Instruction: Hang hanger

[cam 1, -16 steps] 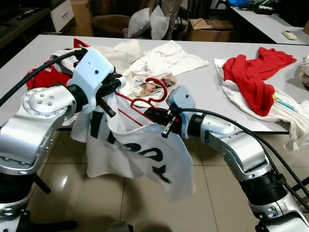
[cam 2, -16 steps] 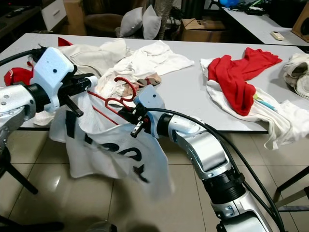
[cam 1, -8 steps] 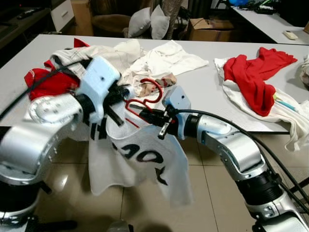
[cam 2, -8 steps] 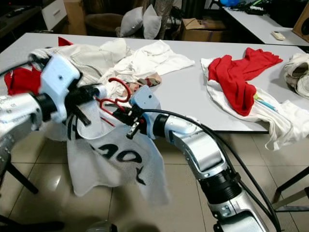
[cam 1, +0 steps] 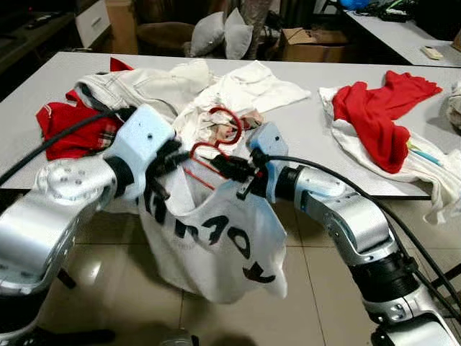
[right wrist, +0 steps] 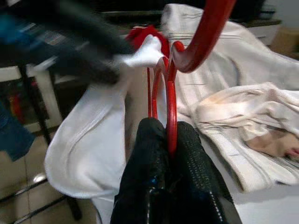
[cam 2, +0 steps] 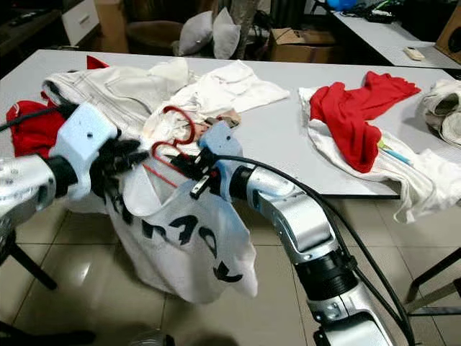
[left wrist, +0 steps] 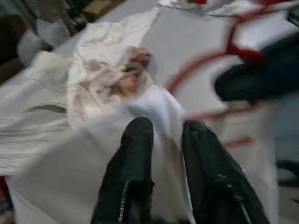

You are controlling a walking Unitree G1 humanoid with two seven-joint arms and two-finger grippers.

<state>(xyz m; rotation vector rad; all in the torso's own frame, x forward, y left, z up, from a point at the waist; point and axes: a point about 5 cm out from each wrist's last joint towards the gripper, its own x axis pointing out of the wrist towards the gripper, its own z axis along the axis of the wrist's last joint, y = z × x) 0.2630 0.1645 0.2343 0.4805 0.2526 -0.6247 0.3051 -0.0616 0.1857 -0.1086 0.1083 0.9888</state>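
A red hanger [cam 1: 216, 148] is held off the table's front edge, its hook [cam 2: 181, 117] pointing up. My right gripper [cam 1: 222, 166] is shut on the hanger's bar, which runs between its fingers [right wrist: 149, 154] in the right wrist view. A white T-shirt [cam 1: 216, 238] with black lettering sags from the hanger like a bag above the floor. My left gripper [cam 1: 167, 155] sits just left of the hanger, shut on the shirt's collar edge. White cloth [left wrist: 154, 107] is bunched between its fingers [left wrist: 135, 149].
The grey table [cam 1: 302, 137] carries a pile of white clothes [cam 1: 241, 86], a red garment [cam 1: 374, 108] on white cloth at the right and a red cloth [cam 1: 65, 119] at the left. Tiled floor [cam 1: 317, 288] lies below. Cushions [cam 1: 223, 32] and a cardboard box [cam 1: 310, 43] stand behind.
My left gripper has dropped lower and drawn in beside the hanger. The shirt, spread out and swinging before, now hangs bunched under both grippers. The right gripper keeps its hold.
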